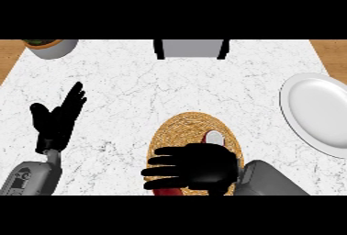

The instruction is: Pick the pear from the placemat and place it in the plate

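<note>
- The right hand (196, 166) lies palm-down over the near half of the woven placemat (183, 126), fingers pointing to the robot's left and spread nearly straight. It looks released rather than clenched, and I cannot see the fingers closed round anything.
- A red shape, probably the pear (169, 191), peeks out just under the hand's near edge, below the fingers; a pale reddish bit (215, 136) shows just beyond the hand's far edge. Whether these are one fruit is hard to tell, since the hand hides what lies between.
- The hand sits there, I judge, because the fruit is directly beneath it and a grasp has to start from above.
- The plate (318, 114) lies well to the right of the hand and somewhat farther off, bare, so the carry is not yet done.
- The left hand (58, 120) rests open, fingers up, well to the left of the mat, out of the working hand's way.
</note>
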Robot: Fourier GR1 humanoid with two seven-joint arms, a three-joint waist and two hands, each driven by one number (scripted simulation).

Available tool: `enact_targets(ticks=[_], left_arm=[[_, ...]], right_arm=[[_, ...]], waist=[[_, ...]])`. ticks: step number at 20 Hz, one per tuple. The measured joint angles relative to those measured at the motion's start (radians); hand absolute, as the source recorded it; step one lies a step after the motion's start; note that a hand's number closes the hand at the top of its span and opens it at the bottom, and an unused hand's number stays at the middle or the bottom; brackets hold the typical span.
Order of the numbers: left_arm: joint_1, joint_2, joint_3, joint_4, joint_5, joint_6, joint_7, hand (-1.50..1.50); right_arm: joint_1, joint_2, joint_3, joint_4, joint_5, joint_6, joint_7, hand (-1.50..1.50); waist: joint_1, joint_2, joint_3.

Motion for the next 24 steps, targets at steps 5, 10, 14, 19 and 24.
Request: enact_targets(ticks=[5, 10, 14, 19, 24], left_arm=[[0.02, -0.01, 0.005, -0.027, -0.01, -0.014, 0.001, 0.0], [0.028, -0.017, 0.027, -0.021, -0.021, -0.032, -0.002, 0.0], [0.027, -0.025, 0.042, -0.047, -0.033, -0.042, 0.026, 0.0], [0.035, -0.043, 0.057, -0.042, -0.049, -0.061, 0.015, 0.0], [0.029, -0.065, 0.069, -0.034, -0.077, -0.066, 0.012, 0.0]], right_arm=[[0.016, 0.028, 0.036, -0.034, 0.135, 0.017, 0.094, -1.5], [0.037, 0.062, 0.069, -0.037, 0.25, 0.051, 0.14, -1.5], [0.056, 0.11, 0.076, -0.022, 0.324, 0.082, 0.159, -1.5], [0.075, 0.153, 0.074, 0.018, 0.406, 0.077, 0.164, -1.5], [0.096, 0.208, 0.081, 0.069, 0.485, 0.057, 0.16, -1.5]], waist=[[0.002, 0.0, 0.0], [0.003, 0.001, 0.0], [0.003, 0.001, 0.0], [0.004, 0.001, 0.0], [0.003, 0.001, 0.0]])
